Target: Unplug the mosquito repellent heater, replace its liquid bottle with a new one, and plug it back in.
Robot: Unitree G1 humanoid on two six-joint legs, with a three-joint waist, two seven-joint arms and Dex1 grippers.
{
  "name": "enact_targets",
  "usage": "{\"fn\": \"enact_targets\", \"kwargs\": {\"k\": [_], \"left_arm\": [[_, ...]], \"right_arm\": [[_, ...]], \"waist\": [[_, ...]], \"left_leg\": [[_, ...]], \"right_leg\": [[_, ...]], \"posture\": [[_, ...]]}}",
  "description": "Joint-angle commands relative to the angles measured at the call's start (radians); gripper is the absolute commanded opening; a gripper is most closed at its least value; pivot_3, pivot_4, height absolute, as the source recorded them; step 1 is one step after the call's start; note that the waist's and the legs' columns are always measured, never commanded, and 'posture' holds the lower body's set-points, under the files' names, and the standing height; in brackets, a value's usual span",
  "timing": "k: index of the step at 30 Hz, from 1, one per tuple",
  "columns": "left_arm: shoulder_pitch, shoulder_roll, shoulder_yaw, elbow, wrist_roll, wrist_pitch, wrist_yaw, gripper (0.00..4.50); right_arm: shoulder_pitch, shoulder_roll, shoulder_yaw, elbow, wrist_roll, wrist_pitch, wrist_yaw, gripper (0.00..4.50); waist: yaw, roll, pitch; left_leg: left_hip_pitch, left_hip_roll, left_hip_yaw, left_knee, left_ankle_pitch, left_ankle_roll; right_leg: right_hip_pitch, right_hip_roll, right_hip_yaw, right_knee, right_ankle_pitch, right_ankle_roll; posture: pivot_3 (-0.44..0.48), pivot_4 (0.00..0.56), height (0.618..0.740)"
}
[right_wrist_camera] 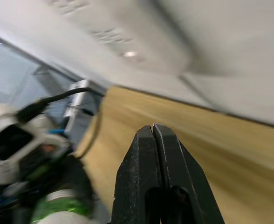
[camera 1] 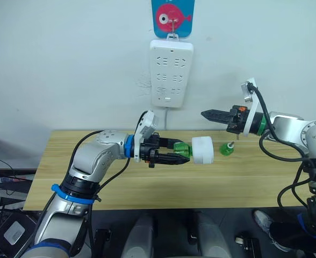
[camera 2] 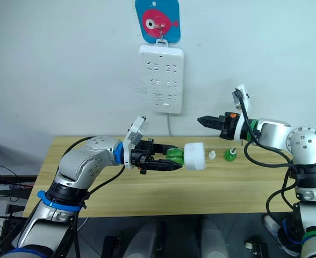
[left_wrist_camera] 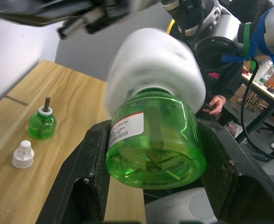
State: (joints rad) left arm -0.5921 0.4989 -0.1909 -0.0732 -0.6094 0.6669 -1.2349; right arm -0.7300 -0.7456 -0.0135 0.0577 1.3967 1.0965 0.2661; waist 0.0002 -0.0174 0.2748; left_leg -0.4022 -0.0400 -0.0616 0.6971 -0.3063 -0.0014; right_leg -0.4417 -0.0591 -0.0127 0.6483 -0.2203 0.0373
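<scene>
The left end effector grips a green bottle by its base, holding it sideways above the surface with the white heater on its neck, unplugged from the wall strip. The right end effector hangs clenched and empty nearby, probably poised to take the heater. Another green bottle and a white cap stand on the surface, apparently parked out of the way
</scene>
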Motion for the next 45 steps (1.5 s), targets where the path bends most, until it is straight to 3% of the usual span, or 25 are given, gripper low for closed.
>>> {"fn": "enact_targets", "kwargs": {"k": [1, 14, 20, 26, 31, 37, 45], "left_arm": [[0.010, 0.011, 0.013, -0.045, -0.013, -0.008, -0.015, 2.28], [-0.022, -0.012, 0.052, -0.028, -0.063, 0.038, 0.012, 2.28], [-0.018, -0.001, 0.033, 0.011, -0.005, -0.007, 0.005, 2.28], [-0.020, -0.007, -0.007, 0.046, 0.069, -0.055, 0.012, 2.28], [-0.006, 0.002, -0.032, 0.041, 0.099, -0.085, -0.015, 2.28], [-0.004, -0.003, -0.026, 0.024, 0.081, -0.076, -0.031, 2.28], [-0.007, -0.021, -0.008, 0.009, 0.052, -0.060, -0.042, 2.28]], "right_arm": [[-0.004, -0.012, -0.069, -0.025, -0.016, 0.030, 0.081, 0.03], [0.277, 0.053, -0.036, -0.247, -0.158, 0.099, 0.126, 0.03], [0.317, 0.000, -0.080, -0.361, 0.068, 0.231, 0.205, 0.03], [0.255, -0.008, -0.067, -0.321, 0.371, 0.190, 0.080, 0.03], [0.226, -0.009, -0.029, -0.278, 0.501, 0.108, -0.058, 0.03], [0.199, 0.027, -0.011, -0.231, 0.388, 0.032, -0.184, 0.03], [0.192, 0.048, -0.011, -0.229, 0.219, 0.027, -0.184, 0.03]], "waist": [[-0.001, 0.000, 0.000], [-0.002, 0.000, -0.001], [-0.002, 0.000, -0.001], [-0.003, 0.000, 0.000], [-0.003, 0.000, 0.000], [-0.003, 0.000, 0.000], [-0.004, 0.000, 0.000]], "left_leg": [[0.000, 0.000, 0.000, 0.000, 0.000, 0.000], [0.001, 0.000, 0.000, 0.000, 0.000, 0.000], [0.001, 0.000, 0.000, 0.000, 0.000, 0.000], [0.002, 0.000, 0.000, 0.000, 0.000, 0.000], [0.001, 0.000, -0.001, 0.000, 0.000, 0.000], [0.001, 0.000, 0.000, 0.000, 0.000, 0.000], [0.001, 0.000, 0.000, 0.000, 0.000, 0.000]], "right_leg": [[0.000, 0.000, 0.000, 0.000, 0.000, 0.000], [0.000, 0.000, 0.001, 0.002, 0.000, 0.000], [0.000, 0.000, 0.000, 0.002, 0.000, 0.000], [0.001, 0.000, 0.000, 0.001, 0.000, 0.000], [0.001, 0.000, 0.000, 0.001, 0.000, 0.000], [0.001, 0.000, 0.000, 0.001, 0.000, 0.000], [0.001, 0.000, 0.000, 0.001, 0.000, 0.000]], "posture": [[0.021, 0.236, 0.740], [0.023, 0.246, 0.740], [0.016, 0.251, 0.740], [0.009, 0.256, 0.740], [0.008, 0.260, 0.740], [0.003, 0.260, 0.740], [-0.001, 0.262, 0.740]]}}
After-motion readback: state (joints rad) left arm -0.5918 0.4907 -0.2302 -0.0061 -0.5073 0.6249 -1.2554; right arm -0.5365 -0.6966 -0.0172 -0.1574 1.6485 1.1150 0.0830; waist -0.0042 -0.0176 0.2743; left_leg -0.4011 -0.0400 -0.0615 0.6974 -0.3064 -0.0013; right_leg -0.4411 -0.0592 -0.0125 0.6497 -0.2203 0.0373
